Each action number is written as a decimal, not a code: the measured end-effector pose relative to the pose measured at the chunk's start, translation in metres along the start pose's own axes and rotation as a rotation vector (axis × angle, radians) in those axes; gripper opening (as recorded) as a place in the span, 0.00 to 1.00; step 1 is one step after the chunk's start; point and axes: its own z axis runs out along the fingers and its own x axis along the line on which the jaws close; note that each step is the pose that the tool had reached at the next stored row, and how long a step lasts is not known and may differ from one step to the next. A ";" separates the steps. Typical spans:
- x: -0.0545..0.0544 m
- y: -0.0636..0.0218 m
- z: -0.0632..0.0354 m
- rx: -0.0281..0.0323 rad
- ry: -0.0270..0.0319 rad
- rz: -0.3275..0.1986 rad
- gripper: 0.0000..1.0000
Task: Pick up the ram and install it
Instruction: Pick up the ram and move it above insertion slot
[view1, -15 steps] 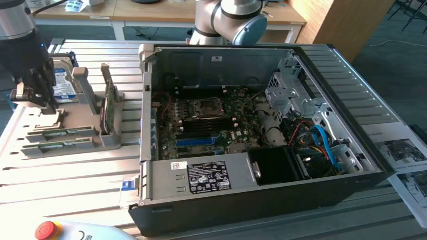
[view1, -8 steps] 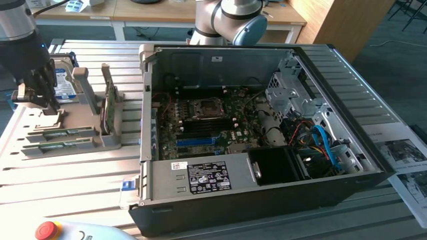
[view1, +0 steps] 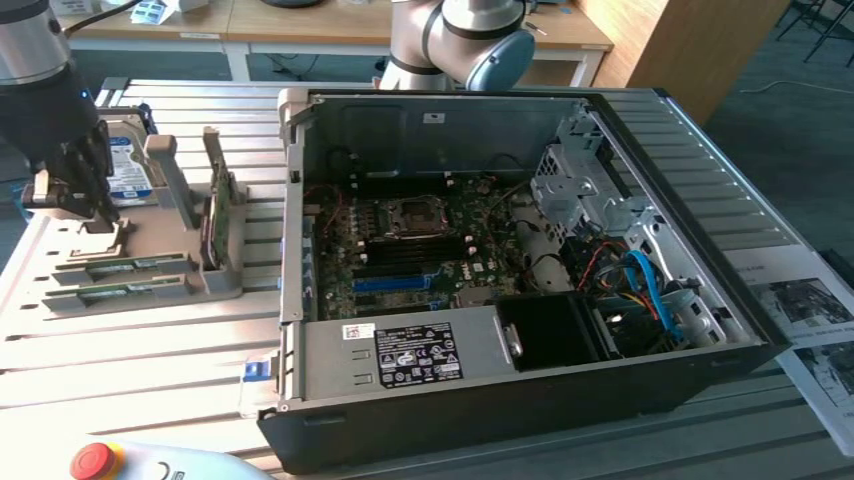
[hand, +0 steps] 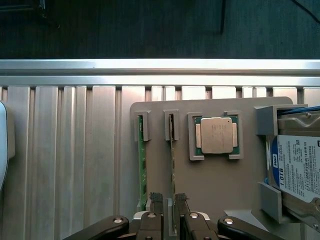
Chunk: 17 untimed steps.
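Ribbed alu table (hand: 75, 165), grey tray (hand: 215, 180), fingers (hand: 155, 198) spread, prob. astride green ram (hand: 173, 165)

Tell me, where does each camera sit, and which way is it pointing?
Exterior view: off the arm, raised, looking down across the table at the open computer case, with the grey parts holder at the exterior view's left; the arm and its pincer show.
Wrist view: on the wrist, looking straight down onto the holder and the CPU chip; the open pincer shows.
Shared: pincer, holder, two ram sticks, hard drive.
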 end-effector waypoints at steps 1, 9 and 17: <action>0.001 0.0000 0.0001 0.0000 0.0000 0.000 0.24; 0.001 0.0000 0.0002 0.0017 -0.0008 0.000 0.24; 0.001 0.0000 0.0005 0.0095 -0.0060 0.000 0.24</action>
